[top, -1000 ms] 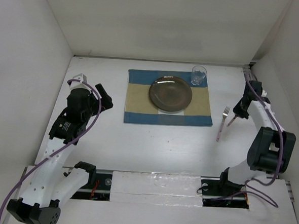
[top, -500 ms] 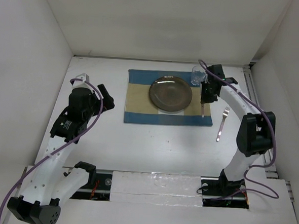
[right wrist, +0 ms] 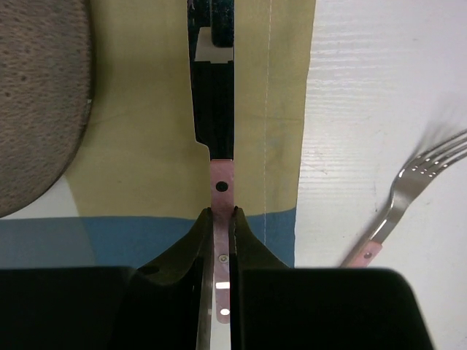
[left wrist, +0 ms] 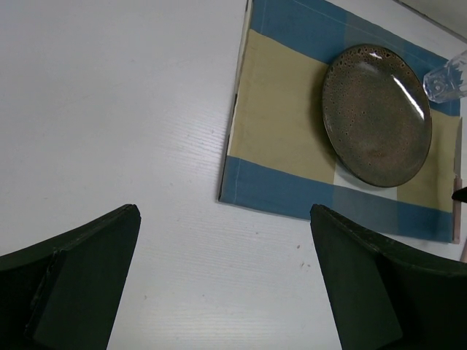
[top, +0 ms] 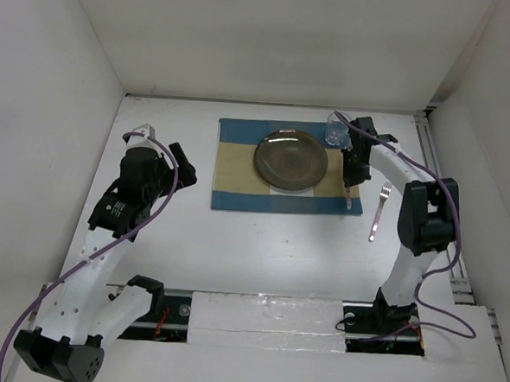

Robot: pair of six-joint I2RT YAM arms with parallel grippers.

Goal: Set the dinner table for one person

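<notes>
Moved since a second ago: right gripper [top: 352, 183], gone from the fork's side of the table to the right margin of the blue-and-tan patchwork cloth placemat [top: 238, 180]. Its jaws are clamped on a pink-handled steel table knife [right wrist: 217, 131], blade pointing away over the tan band; the blade tip is cut off by the top of the right wrist view, and whether the knife touches the cloth cannot be told. Pink-handled steel fork [top: 379, 213]: flat on the bare top just right of the placemat, handle end hidden behind the gripper body in the wrist view. Round speckled brown glazed plate [top: 291, 159]: centred on the placemat. Clear drinking glass [top: 338, 128]: far right corner of the placemat, partly masked by the right arm. Left gripper [left wrist: 226, 292]: jaws wide apart, holding nothing, above the table left of the placemat. Large matte white dinner table [top: 268, 252]: underlies everything.
</notes>
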